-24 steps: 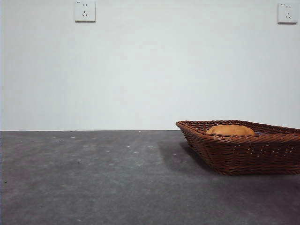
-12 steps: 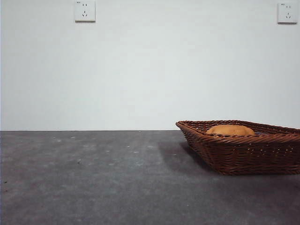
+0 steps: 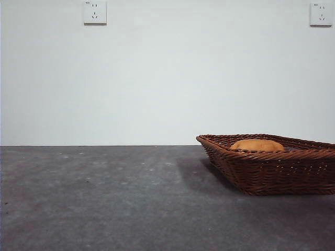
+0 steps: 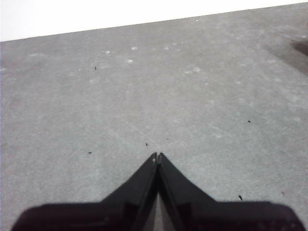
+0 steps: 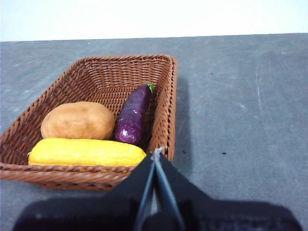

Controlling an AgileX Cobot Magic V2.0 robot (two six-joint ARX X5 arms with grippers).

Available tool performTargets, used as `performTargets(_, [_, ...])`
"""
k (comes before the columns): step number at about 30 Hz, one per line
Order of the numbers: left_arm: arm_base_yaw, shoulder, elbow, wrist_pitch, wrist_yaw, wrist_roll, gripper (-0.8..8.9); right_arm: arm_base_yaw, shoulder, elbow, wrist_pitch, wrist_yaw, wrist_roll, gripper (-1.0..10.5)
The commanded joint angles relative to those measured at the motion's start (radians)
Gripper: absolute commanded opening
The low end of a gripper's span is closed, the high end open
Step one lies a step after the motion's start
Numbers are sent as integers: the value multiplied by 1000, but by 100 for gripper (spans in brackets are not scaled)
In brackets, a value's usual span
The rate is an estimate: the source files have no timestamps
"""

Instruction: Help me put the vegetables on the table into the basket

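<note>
Grey table (image 3: 104, 198) | basket (image 5: 120, 72): corn (image 5: 84, 151), potato (image 5: 77, 120), eggplant (image 5: 134, 115) | left pincer (image 4: 157, 156), right pincer (image 5: 156, 154) closed, empty

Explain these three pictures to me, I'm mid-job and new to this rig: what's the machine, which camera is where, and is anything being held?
It is a two-armed robot at a table. The front view looks level across it; the other two come from cameras on each wrist. The left gripper is shut, holding nothing, over bare table. The right gripper is shut and empty too, near the basket. Inside lie the corn, potato and eggplant. The front view shows only the potato above the rim.
</note>
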State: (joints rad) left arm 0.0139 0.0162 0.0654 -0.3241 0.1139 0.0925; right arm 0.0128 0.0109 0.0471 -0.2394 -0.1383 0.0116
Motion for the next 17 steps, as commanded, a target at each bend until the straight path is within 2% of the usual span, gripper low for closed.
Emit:
performTargets(1, [0,0,-9,4,-3,-6,-4,1,-2,-11,5,1,10,1])
performTargets(17, [0,0,-9,4,-3,-6,-4,1,-2,-11,5,1,10,1])
